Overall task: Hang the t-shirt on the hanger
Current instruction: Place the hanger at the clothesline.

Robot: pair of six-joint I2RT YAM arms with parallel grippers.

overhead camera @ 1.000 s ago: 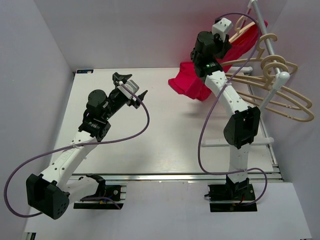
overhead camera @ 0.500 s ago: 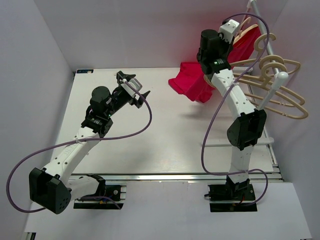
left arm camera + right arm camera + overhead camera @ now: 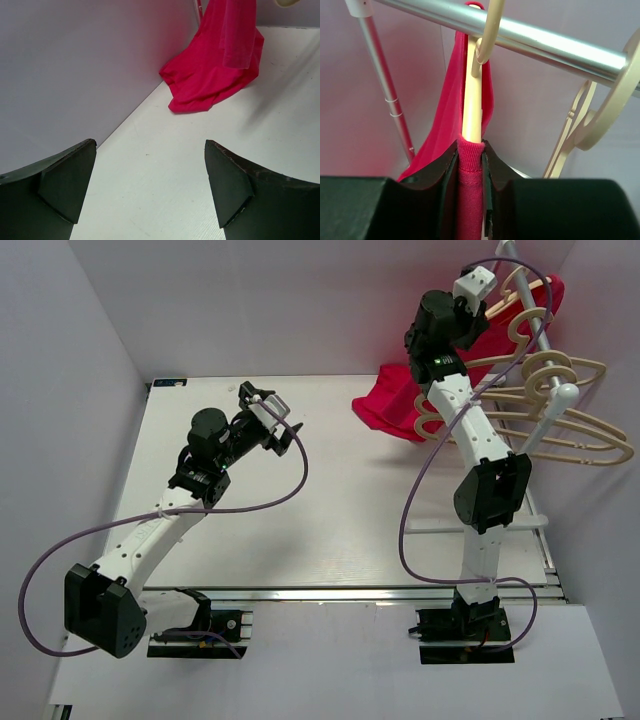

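T-shirt [image 3: 395,410] pinned on hanger [image 3: 472,100]
Right end effector [image 3: 470,160] clamps both so cloth can't slip; left end effector [image 3: 150,150] spread apart, idle.

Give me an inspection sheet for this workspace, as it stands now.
Surface: white table, flat.
Job's things: t-shirt draped on the hanger up at the rail, hem pooled on the table.
Clutter: spare hangers on the rail.
Grippers: left gripper open, holding nothing; right gripper shut on the t-shirt over the hanger.
Cables: purple cables loop from both arms.
Surroundings: pale walls close by.
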